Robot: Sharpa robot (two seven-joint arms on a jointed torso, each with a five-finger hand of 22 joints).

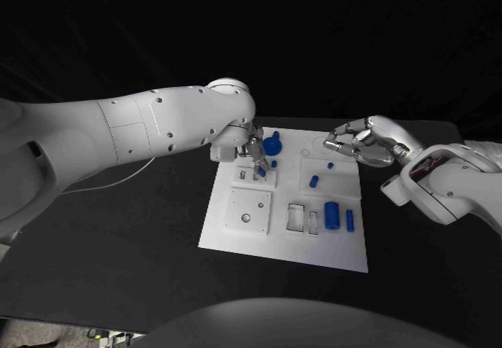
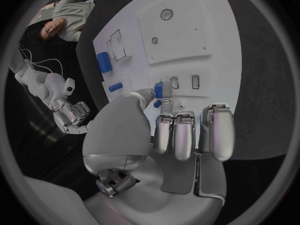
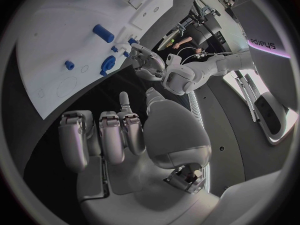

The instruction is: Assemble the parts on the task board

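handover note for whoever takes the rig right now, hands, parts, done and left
Left hand: over the task board, far-left part, pinching a small blue part above the slotted block.
Right hand: fingers curled, holding nothing, above the board's far-right corner.
Parts: blue knob at the far edge, large blue cylinder and slim blue pin lying loose at the right, two small blue pieces mid-board.
Done: cannot tell.
Left: seat the held part, then the loose ones.

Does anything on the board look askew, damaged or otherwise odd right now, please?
Nothing stands out. The board lies flat on the table, loose blue parts rest on it, and the left hand holds a small blue part over it. The right hand hovers beside it.
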